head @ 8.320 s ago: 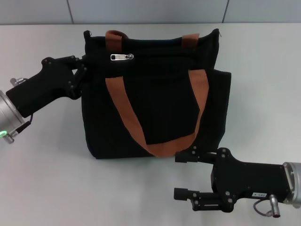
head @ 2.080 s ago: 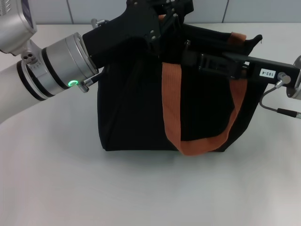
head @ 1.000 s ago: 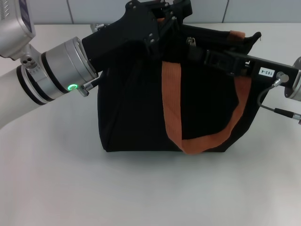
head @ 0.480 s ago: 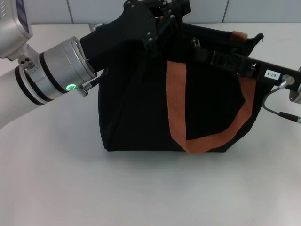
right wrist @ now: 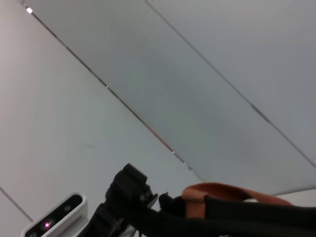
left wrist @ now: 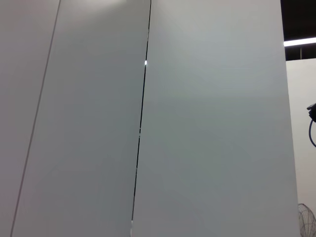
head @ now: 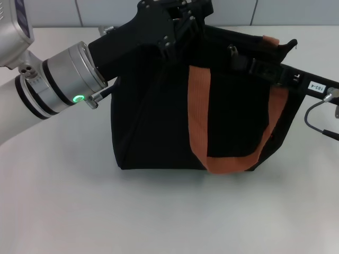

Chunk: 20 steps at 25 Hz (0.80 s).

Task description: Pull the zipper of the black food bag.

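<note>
— Why is your left gripper at the black food bag's top corner?
— To brace it; jaws' state unclear.
— And the right gripper?
— Its jaws reach the zipper, apparently pinching it.

Even bright overhead light, soft shadows, black surfaces lacking detail, no glare

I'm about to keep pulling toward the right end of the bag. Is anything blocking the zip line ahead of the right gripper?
Nothing visible blocks it. The right gripper is at the top edge of the large black fabric food bag; from there to the right corner only black edge and a bit of orange-brown strap show. The orange-brown webbing handle hangs down the front; the left gripper is at the other end.
</note>
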{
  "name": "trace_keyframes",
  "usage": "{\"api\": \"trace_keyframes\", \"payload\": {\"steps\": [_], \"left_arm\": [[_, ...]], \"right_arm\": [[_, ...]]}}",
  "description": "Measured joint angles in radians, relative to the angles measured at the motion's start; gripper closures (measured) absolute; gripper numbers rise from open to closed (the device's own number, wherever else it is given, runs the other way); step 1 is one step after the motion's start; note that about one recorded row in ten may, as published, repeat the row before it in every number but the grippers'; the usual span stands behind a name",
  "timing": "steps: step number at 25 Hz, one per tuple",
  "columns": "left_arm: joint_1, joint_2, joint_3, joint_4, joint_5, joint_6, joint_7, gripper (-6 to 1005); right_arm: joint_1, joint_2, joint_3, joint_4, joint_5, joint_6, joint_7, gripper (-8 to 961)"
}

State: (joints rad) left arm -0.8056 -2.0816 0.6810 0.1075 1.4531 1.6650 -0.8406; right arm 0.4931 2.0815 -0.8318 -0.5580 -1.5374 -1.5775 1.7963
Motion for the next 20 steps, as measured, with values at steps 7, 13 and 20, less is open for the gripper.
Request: {"api": "trace_keyframes", "payload": {"steps": [7, 13, 20], "left_arm": [[0.004, 0.000, 0.000, 0.000, -0.010, 0.001, 0.000, 845], [0.006, 0.000, -0.001, 0.003, -0.010, 0.002, 0.001, 841], [0.008, 0.000, -0.004, 0.004, -0.010, 0.002, 0.002, 836]], "right_arm": [[-0.024, -0.001, 0.034, 0.001, -0.006, 0.002, 0.006, 953], [-0.055, -0.003, 0.055, -0.003, -0.008, 0.006, 0.010, 953], [-0.085, -0.011, 0.068, -0.003, -0.011, 0.014, 0.011, 953]]}}
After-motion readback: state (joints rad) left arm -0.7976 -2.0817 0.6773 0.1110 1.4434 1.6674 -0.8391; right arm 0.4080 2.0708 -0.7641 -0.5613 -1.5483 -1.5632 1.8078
